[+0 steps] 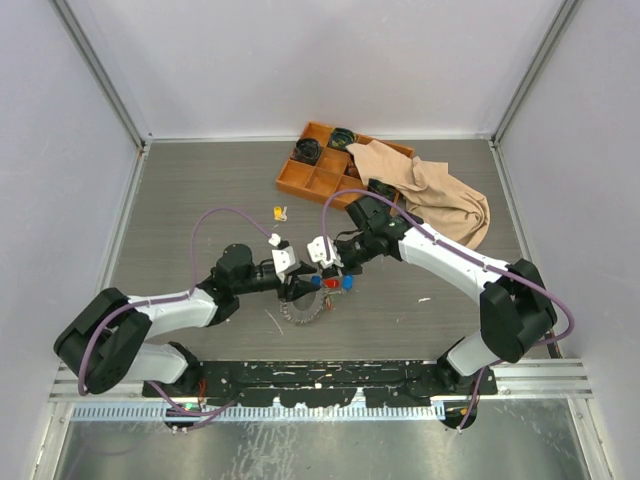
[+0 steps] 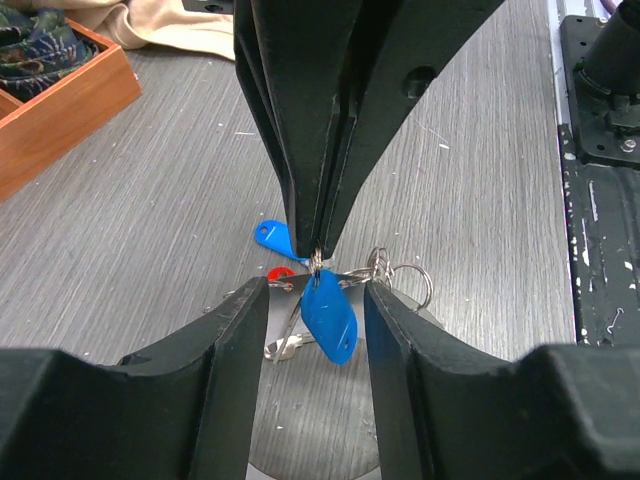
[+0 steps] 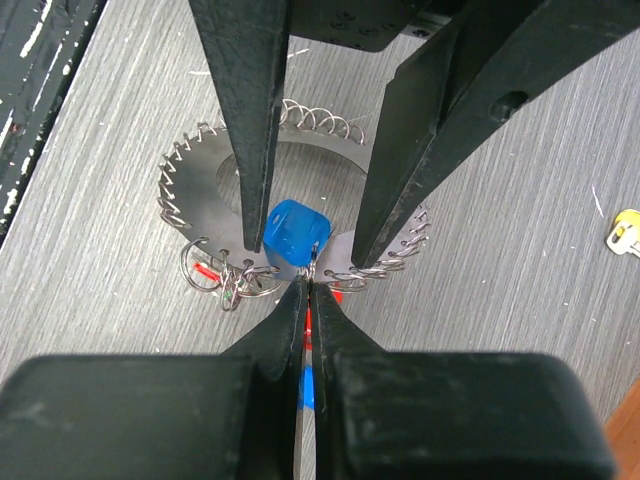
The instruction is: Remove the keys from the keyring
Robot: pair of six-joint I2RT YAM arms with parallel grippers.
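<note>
The keyring [image 3: 200,185] is a flat spiky silvery circle held up above the grey table, also seen in the top view [image 1: 303,312]. A blue-capped key [image 2: 330,315] hangs from a small loop at its edge, and also shows in the right wrist view [image 3: 295,228]. My right gripper [image 3: 308,282] is shut on that loop; in the left wrist view [image 2: 320,252] it comes down from above. My left gripper [image 2: 315,300] is open, one finger on each side of the blue key without touching it. A second blue cap [image 2: 272,238] and a red cap [image 2: 280,273] lie behind.
An orange compartment tray [image 1: 300,180] stands at the back, partly under a beige cloth [image 1: 430,190]. A small yellow and white piece [image 1: 280,212] lies on the table left of the grippers. Loose split rings [image 3: 205,268] sit at the keyring's edge.
</note>
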